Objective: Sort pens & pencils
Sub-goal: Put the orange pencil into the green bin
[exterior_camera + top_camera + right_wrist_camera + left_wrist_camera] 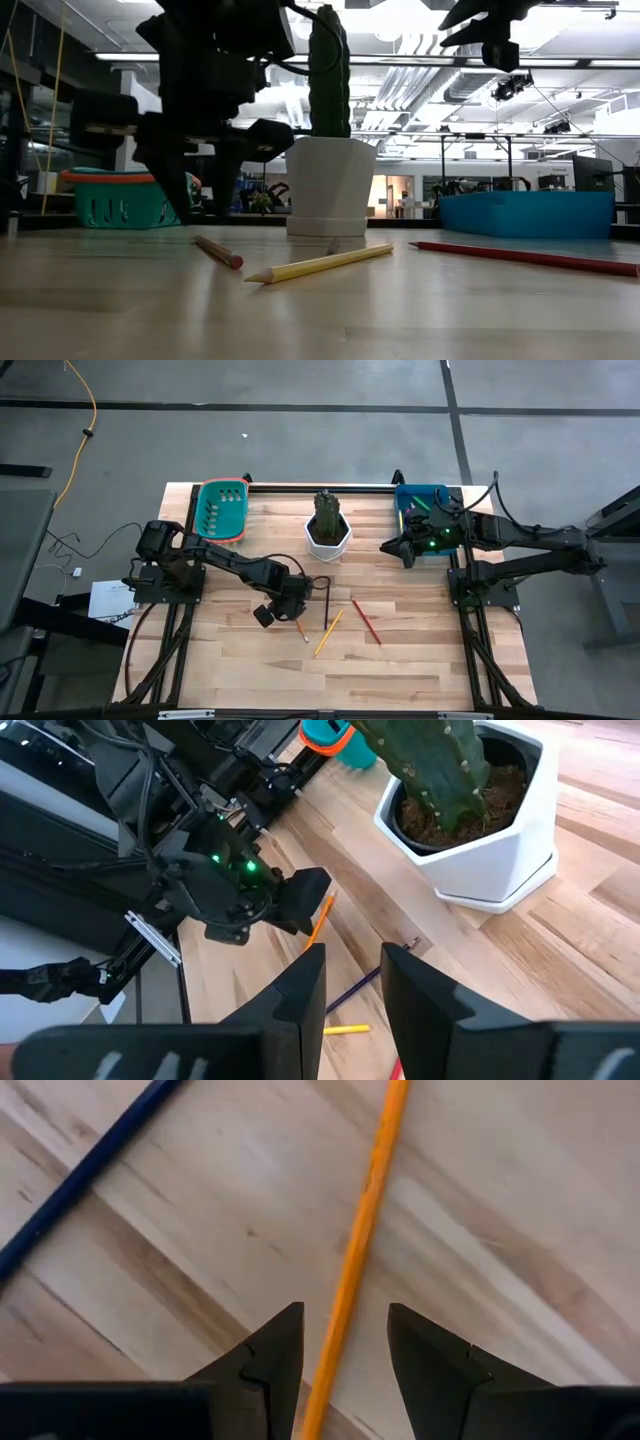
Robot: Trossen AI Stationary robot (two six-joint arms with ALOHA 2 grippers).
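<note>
Left tool low, fingers apart, straddling orange pencil flat on surface, near cactus pot. Right tool apart, waiting beside pot. Risk: off-centre closing could roll pencil away.

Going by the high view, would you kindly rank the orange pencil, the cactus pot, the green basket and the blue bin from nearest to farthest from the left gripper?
1. Orange pencil: right under the left gripper, between its open fingers.
2. Cactus pot: at the table's middle back.
3. Green basket: back left corner.
4. Blue bin: back right corner, by the right gripper.
</note>
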